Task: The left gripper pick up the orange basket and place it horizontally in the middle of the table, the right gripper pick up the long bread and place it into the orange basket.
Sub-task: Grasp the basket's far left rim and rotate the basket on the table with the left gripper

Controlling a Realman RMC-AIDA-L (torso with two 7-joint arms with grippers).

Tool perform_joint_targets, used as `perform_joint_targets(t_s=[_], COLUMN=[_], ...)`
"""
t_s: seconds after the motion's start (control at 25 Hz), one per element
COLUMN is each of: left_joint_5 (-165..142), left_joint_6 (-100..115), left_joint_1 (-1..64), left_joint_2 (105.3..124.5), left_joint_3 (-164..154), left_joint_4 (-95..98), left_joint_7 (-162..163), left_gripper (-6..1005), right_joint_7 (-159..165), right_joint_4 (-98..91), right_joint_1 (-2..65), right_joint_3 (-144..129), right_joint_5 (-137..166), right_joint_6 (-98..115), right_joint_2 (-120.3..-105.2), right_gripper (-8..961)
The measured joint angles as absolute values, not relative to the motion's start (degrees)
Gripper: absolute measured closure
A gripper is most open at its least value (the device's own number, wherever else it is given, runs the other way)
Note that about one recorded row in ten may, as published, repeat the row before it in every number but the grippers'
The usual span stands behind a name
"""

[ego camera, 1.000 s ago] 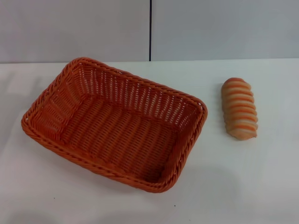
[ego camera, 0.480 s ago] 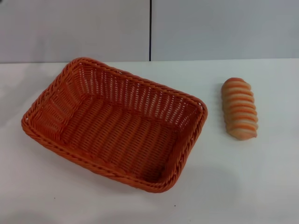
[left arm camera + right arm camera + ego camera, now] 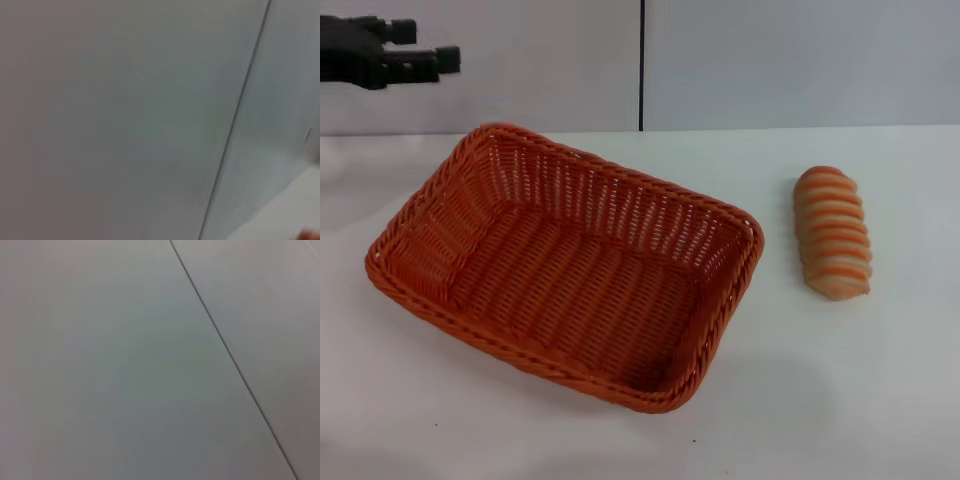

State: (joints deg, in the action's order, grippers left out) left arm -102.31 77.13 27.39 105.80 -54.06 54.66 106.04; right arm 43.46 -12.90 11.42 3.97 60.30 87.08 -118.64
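In the head view the orange basket (image 3: 565, 265) lies empty on the white table (image 3: 840, 400), left of centre and turned at a slant. The long bread (image 3: 833, 232), striped orange-brown and cream, lies on the table to the basket's right, apart from it. My left gripper (image 3: 432, 45) hangs high at the far left, above and behind the basket's far left corner, open, with nothing between its fingers. The right gripper is out of view. The right wrist view shows only the pale wall; the left one also shows a strip of white tabletop and a bit of orange at its bottom right corner.
A grey panelled wall with a dark vertical seam (image 3: 641, 65) stands behind the table. Bare tabletop lies in front of the basket and around the bread.
The left gripper has come into the head view at the top left; it was not there before. Basket and bread have not moved.
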Motion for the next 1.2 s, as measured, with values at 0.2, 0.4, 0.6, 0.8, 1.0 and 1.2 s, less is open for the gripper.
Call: perform_joint_targets(t_s=[0.2, 0.4, 0.6, 0.8, 1.0, 1.2], left_joint_5=[-119.5, -128.1, -133.6, -138.0, -140.5, -141.5], left_joint_6=[77.0, 76.9, 75.9, 74.3, 72.8, 72.2], left_joint_1=[31.6, 34.6, 36.0, 37.4, 38.5, 39.5], left_joint_2=[110.51, 112.65, 114.27, 115.13, 115.63, 115.77], left_joint_3=[-50.9, -50.8, -50.8, -51.1, -51.2, -51.5], left_joint_4=[59.4, 59.0, 58.9, 56.9, 54.7, 52.8], left_joint_7=[109.4, 109.9, 110.3, 110.9, 110.9, 110.9], left_gripper=[153, 153, 152, 152, 160, 172], right_joint_7=[43.5, 43.5, 43.5, 43.5, 43.5, 43.5], right_joint_4=[-12.3, -12.0, -12.0, -11.9, -11.9, -12.0], right_joint_1=[11.2, 11.1, 11.2, 11.5, 11.6, 11.8], right_joint_3=[4.0, 4.1, 4.1, 4.0, 4.0, 4.0], right_joint_5=[60.3, 60.3, 60.3, 60.3, 60.3, 60.3], right_joint_6=[87.1, 86.6, 85.7, 85.5, 85.1, 84.9], right_joint_2=[-118.66, -118.65, -118.65, -118.6, -118.52, -118.39], right_gripper=[147, 147, 147, 146, 146, 146])
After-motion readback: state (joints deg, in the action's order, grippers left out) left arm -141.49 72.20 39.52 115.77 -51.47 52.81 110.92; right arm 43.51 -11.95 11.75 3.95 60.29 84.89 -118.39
